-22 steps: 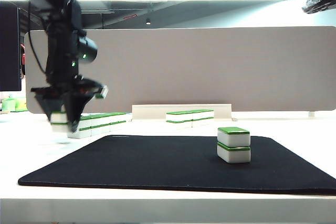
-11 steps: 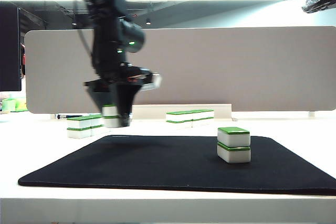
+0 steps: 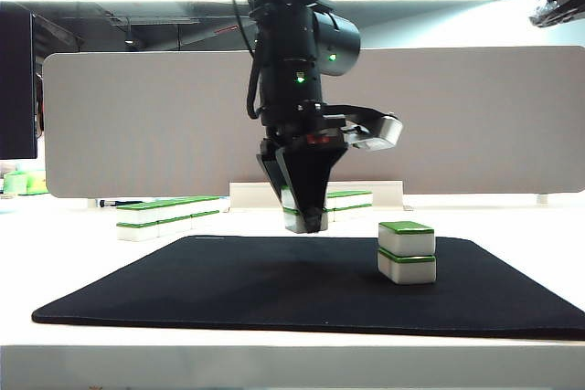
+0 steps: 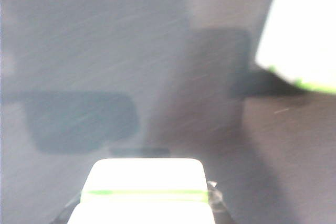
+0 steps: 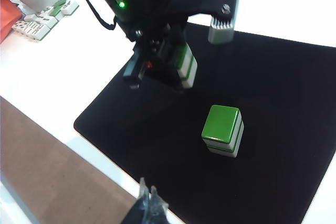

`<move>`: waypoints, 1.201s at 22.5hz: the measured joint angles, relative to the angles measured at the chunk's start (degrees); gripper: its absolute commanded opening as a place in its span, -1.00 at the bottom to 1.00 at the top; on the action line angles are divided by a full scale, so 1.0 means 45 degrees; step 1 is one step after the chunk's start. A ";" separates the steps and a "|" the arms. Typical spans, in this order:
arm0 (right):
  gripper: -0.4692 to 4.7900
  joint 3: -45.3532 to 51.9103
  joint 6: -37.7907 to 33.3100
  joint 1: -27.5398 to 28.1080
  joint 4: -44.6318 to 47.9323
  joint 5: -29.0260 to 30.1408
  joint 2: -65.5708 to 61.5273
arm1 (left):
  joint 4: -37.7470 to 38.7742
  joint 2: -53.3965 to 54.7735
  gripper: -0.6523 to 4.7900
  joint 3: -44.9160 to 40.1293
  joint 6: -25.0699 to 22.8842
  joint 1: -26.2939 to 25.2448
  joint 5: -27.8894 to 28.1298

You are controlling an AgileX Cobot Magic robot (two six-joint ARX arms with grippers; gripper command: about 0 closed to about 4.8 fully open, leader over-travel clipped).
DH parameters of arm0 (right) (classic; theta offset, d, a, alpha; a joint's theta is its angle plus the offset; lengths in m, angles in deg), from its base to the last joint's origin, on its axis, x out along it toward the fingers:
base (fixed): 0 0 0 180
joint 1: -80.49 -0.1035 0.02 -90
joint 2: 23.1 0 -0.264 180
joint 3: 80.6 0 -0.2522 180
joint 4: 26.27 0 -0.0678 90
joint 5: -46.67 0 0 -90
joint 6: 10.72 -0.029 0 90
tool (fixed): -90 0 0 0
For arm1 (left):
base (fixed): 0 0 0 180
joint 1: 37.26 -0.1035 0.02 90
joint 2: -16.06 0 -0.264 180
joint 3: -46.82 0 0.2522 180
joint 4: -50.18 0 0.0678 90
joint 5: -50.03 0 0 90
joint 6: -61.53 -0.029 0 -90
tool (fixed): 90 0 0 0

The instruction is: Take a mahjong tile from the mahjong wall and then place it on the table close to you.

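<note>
Carrying two tiles to the near table
Left gripper [image 3: 305, 218] pinches two stacked mahjong tiles [image 3: 294, 216] above the black mat [image 3: 228, 289]; next, lower them near the stacked pair [image 3: 407, 252]; right gripper [image 5: 147, 195], pressed together, waits nearside

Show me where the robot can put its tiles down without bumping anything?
The left gripper holds two tiles over the black mat. The mat is bare left of and in front of the two stacked tiles. It is crowded around the mahjong wall.
</note>
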 measured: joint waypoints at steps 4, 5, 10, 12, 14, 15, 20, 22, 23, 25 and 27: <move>-0.83 0.0000 0.0000 0.0000 0.0005 0.0000 0.0005 | 0.0743 0.0481 -0.24 -0.0015 -0.0078 0.0568 -0.0457; -0.83 0.0000 0.0000 0.0000 0.0005 0.0000 0.0005 | 0.0763 0.0481 -0.24 -0.0010 -0.0078 0.0690 -0.0510; -0.83 0.0000 0.0000 0.0000 0.0049 0.0000 0.0005 | 0.0753 0.0563 -0.23 -0.0005 -0.0078 0.1030 -0.1001; -0.83 0.0000 0.0000 0.0000 0.0053 -0.0005 0.0000 | 0.0724 0.0670 -0.24 -0.0005 -0.0078 0.1175 -0.1059; -0.83 0.0000 0.0000 0.0000 0.0053 0.0000 0.0000 | 0.0729 0.0835 -0.24 -0.0010 -0.0083 0.1297 -0.1078; -0.83 0.0000 0.0000 0.0000 0.0053 0.0000 0.0000 | 0.0724 0.0879 -0.24 -0.0010 -0.0078 0.1307 -0.1078; -0.83 0.0000 0.0000 0.0000 0.0073 0.0000 0.0005 | 0.0670 0.0947 -0.23 0.0024 -0.0078 0.1350 -0.1035; -0.83 0.0000 0.0000 0.0000 0.0073 -0.0005 0.0005 | 0.0670 0.0947 -0.20 0.0024 -0.0078 0.1350 -0.1035; -0.83 0.0000 0.0000 0.0000 0.0073 -0.0005 0.0005 | 0.0670 0.0947 -0.20 0.0024 -0.0078 0.1350 -0.1035; -0.83 0.0000 0.0000 0.0000 0.0073 -0.0005 0.0005 | 0.0670 0.0947 -0.20 0.0024 -0.0078 0.1350 -0.1030; -0.83 0.0000 0.0000 0.0000 0.0078 -0.0005 0.0005 | 0.0661 0.0947 -0.20 0.0024 -0.0078 0.1350 -0.0971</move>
